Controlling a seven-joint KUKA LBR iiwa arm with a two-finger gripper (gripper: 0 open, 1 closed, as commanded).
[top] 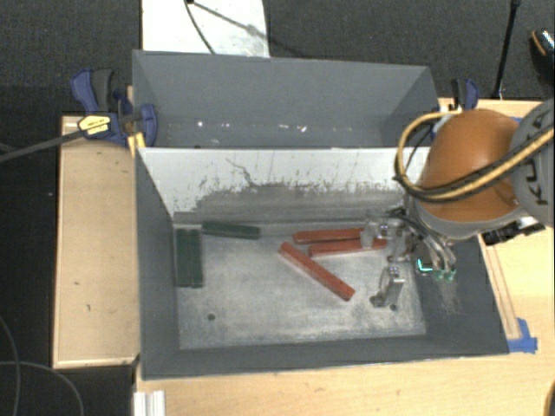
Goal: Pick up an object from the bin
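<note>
Lying near the gripper (pixel 387 296) — slanted red bar (pixel 317 272).

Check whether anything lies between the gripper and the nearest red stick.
Nothing visible does. The gripper hangs beside the slanted red stick, only bare bin floor between them. The other two red sticks lie farther back.

Far left in the bin (pixel 286 341): side block (pixel 188 256) along the left wall, back block (pixel 231 230) right of its far end. Right of centre, paired bars (pixel 334 248) behind a slanted bar (pixel 316 271), claw (pixel 384 300) just right.
</note>
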